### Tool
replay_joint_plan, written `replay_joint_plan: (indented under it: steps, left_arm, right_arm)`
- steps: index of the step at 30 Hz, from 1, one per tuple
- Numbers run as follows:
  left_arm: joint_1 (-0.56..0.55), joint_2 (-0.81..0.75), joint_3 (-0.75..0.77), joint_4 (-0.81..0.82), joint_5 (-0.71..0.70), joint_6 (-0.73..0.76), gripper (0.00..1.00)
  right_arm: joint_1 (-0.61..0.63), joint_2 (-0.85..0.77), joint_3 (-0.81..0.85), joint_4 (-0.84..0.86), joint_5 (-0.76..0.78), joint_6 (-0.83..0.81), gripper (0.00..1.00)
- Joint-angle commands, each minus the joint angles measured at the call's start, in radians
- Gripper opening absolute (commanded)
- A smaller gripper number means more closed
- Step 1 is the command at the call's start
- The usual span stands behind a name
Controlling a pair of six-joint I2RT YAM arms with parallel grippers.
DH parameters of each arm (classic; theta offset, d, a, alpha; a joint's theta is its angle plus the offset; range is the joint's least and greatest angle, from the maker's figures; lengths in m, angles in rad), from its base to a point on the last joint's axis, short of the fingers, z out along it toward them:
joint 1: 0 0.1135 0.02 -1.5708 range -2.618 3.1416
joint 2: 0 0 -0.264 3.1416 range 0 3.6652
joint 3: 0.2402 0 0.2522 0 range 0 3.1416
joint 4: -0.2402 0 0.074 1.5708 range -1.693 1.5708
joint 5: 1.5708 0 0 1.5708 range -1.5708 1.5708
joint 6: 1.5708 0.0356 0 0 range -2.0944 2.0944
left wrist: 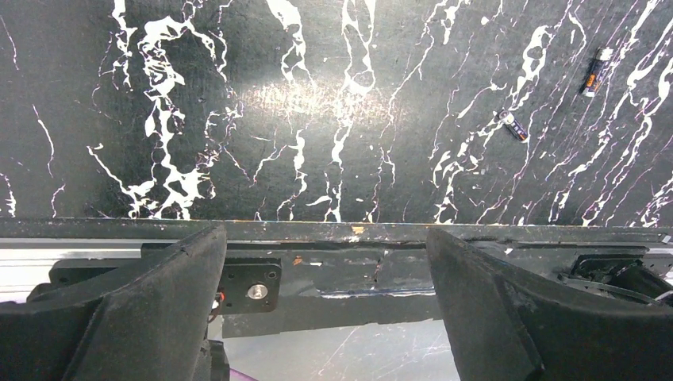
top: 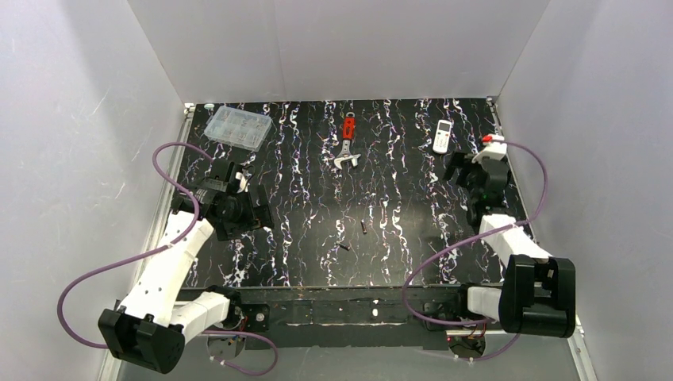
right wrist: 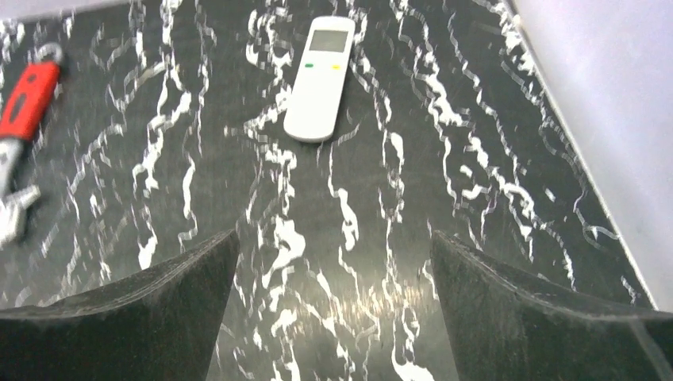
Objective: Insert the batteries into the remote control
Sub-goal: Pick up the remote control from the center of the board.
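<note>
The white remote control lies face up at the back right of the table; it also shows in the right wrist view, screen end away from me. Two small dark batteries lie apart near the table's middle front; they show in the left wrist view at the upper right. My left gripper is open and empty over the left side. My right gripper is open and empty, just short of the remote.
A red-handled wrench lies at the back middle. A clear plastic compartment box sits at the back left. White walls enclose the table on three sides. The table's near edge runs under the left fingers.
</note>
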Motion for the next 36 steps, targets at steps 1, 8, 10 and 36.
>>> replay_joint_plan:
  steps: [1, 8, 10, 36]
  left_arm:
    - [0.005, -0.019, -0.007, -0.099, -0.007, -0.014, 0.98]
    - [0.003, -0.041, -0.010, -0.107, -0.026, -0.016, 0.98]
    - [0.003, -0.049, -0.006, -0.102, -0.029, -0.021, 0.98]
    - [0.005, -0.100, -0.029, -0.112, -0.090, -0.009, 0.98]
  right_arm:
    - [-0.002, 0.053, 0.284, -0.304, 0.082, 0.118, 0.98]
    - [-0.002, 0.397, 0.865, -0.786, -0.107, 0.163, 0.98]
    - [-0.002, 0.509, 0.998, -0.873, -0.113, 0.221, 0.98]
    - [0.037, 1.137, 1.612, -1.289, 0.082, 0.404, 0.84]
